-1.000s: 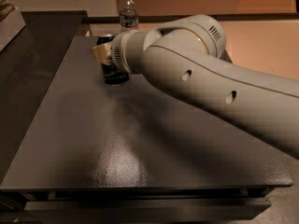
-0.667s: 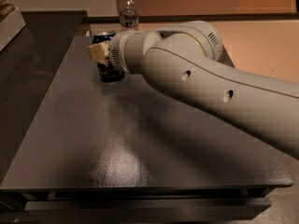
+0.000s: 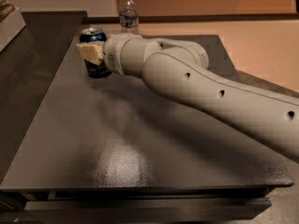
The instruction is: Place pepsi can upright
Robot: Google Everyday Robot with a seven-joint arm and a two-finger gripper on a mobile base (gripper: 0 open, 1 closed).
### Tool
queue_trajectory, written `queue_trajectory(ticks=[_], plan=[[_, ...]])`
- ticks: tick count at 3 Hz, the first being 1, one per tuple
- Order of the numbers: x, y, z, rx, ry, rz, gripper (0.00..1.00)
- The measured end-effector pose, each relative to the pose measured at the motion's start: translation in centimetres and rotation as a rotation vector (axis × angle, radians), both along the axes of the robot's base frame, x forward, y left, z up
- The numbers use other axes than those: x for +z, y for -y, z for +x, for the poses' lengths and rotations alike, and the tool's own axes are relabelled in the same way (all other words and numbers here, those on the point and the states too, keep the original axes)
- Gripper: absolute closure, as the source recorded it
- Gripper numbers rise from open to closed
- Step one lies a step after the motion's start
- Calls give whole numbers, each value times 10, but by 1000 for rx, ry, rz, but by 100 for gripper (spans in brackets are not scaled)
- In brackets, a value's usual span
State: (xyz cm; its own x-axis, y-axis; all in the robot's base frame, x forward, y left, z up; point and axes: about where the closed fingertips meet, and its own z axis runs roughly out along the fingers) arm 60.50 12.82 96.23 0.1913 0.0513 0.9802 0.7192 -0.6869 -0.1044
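Observation:
The pepsi can (image 3: 98,68) is dark blue with a silver top. It stands upright near the far left corner of the dark table (image 3: 117,143). My gripper (image 3: 91,50) reaches in from the right at the end of the big white arm (image 3: 196,83). It is shut on the can. One tan finger (image 3: 88,53) lies across the can's front, and the other finger is hidden behind the can. The can's base is at the table surface; I cannot tell whether it touches.
A clear plastic water bottle (image 3: 128,12) stands past the table's far edge. A pale box (image 3: 10,17) sits at the far left on a darker counter. The arm crosses the table's right half.
My gripper and the can have moved left and a little farther away across the table. The can stays upright in the grip.

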Motion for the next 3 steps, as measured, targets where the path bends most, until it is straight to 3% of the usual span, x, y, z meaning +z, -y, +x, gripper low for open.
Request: queue_trajectory(ticks=[2,3], plan=[[-21,11,0,103,83,-18,100],[-33,19,-3,119,101,-37,100]])
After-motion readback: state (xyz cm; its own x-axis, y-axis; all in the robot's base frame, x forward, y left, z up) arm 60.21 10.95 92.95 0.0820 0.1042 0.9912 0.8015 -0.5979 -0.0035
